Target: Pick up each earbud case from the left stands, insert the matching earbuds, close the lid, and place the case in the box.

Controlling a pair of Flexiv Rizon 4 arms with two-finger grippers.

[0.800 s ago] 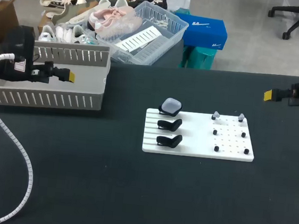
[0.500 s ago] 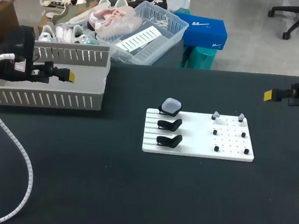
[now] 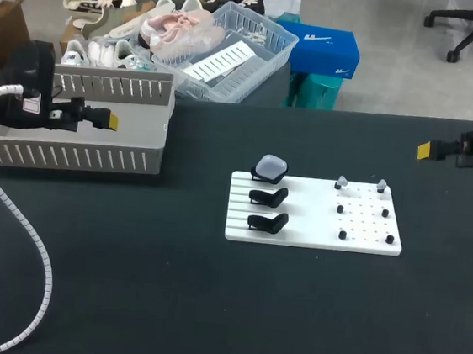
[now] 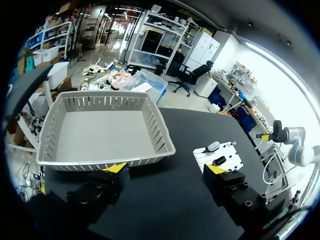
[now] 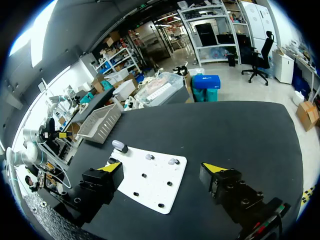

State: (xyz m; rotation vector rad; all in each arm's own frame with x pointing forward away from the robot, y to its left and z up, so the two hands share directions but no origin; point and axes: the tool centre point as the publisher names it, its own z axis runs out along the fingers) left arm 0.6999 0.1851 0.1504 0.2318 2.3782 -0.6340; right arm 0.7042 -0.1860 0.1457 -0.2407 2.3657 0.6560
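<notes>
**Both grippers wide open, one case on the board**

A white board (image 3: 315,234) lies in the middle of the black table (image 3: 206,309). Along the board's left side are three black stands. The earbud case (image 3: 271,166), pale grey with its lid shut, sits on the stand farthest from the robot. The middle stand (image 3: 270,197) and the near stand (image 3: 269,223) are bare. Two earbuds (image 3: 341,184) stand on pegs along the board's far edge, towards its right end. Small black pegs (image 3: 363,224) dot the rest of its right half.

The grey slotted box (image 3: 69,157) stands well to the left of the board. The left gripper (image 3: 112,119) hovers at the box, its fingers spread wide and holding nothing. The right gripper (image 3: 424,149) hangs beyond the board's far right corner, well apart from it, also spread wide and holding nothing. A white coiled cable (image 3: 20,222) trails across the table left of the board, clear of it.

Nothing has shifted since the earlier frames: arms, case and earbuds sit as before.

Black table surface shows on every side of the board. The widest stretch lies between the board and the table's near edge.
</notes>
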